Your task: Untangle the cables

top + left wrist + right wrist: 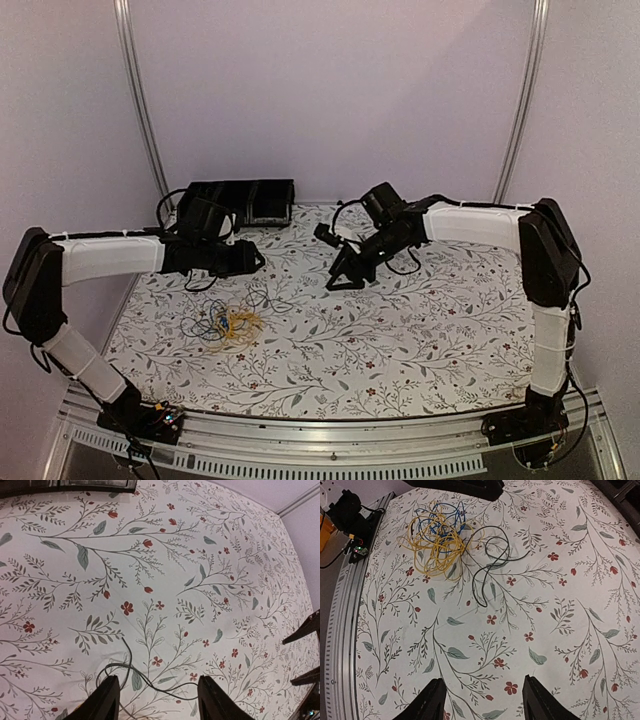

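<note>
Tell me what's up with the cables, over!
Left fingers open, right fingers open, nothing held. Cables tangled on table. Nothing blocking.

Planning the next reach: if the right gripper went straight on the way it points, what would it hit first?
Probably the bare floral tablecloth, short of the tangled yellow, blue and black thin wires; depth is unclear.
</note>
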### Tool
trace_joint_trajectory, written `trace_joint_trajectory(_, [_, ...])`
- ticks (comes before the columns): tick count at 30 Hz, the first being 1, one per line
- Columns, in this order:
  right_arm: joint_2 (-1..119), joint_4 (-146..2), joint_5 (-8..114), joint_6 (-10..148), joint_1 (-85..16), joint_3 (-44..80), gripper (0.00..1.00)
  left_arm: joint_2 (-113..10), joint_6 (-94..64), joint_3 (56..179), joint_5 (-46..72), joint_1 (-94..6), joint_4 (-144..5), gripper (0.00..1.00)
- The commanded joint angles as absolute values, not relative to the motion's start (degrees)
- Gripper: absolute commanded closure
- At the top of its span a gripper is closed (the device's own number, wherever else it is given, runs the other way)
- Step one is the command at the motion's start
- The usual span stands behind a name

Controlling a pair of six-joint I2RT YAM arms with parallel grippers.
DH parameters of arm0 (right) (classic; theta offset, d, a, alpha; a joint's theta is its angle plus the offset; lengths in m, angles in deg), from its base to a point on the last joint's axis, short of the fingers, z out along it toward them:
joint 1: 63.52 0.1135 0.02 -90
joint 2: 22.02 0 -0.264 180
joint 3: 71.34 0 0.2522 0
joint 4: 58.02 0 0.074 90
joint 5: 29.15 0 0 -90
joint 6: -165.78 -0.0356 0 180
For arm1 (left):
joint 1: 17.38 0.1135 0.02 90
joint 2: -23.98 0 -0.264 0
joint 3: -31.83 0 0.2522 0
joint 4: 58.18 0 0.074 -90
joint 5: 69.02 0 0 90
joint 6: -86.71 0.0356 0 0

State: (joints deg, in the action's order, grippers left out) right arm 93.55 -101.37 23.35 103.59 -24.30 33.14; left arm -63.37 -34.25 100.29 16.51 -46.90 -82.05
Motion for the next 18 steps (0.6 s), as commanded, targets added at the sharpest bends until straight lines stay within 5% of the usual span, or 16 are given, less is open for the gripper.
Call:
trace_joint_trajectory(1, [98.4, -101.8, 21.9, 102.2, -20.5, 36.6, 0.41, -66.6, -36.7, 97.4, 18.8, -47.3, -80.1, 0.45])
trace_joint_trajectory(18, [116.8, -96.5, 27.6, 96.2, -16.2, 51.7, 0.37, -74.7, -38.6, 95.4, 15.9, -47.3, -77.2, 0.59])
